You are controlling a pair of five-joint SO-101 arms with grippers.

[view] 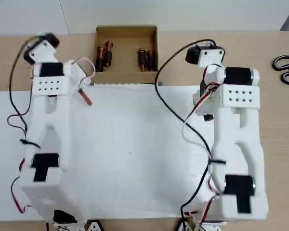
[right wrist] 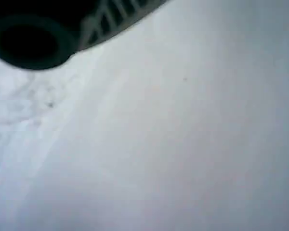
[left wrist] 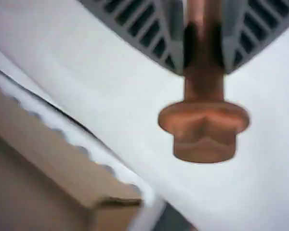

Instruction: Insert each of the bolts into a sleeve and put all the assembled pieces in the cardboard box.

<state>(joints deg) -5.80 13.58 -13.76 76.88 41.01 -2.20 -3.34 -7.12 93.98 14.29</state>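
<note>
L fingers (left wrist: 139,33) grip copper bolt (left wrist: 202,130) above white foam pad (view: 135,154), near cardboard box (view: 126,31). R gripper (view: 206,111) state: cannot tell.

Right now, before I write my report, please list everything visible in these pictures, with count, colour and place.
brown cardboard box: one, brown, behind the sheet
assembled bolt-and-sleeve pieces: four, copper and black, inside the box
copper flanged metal bolt: one, copper, in the left jaws
black tubular sleeve: one, black, in the right jaws
white foam sheet: one, white, under both arms
black-handled scissors: one pair, black, table's right edge
light wooden table: one, tan, under everything
left arm: one, white, jaws shut on the bolt
right arm: one, white, jaws shut on the sleeve
</note>
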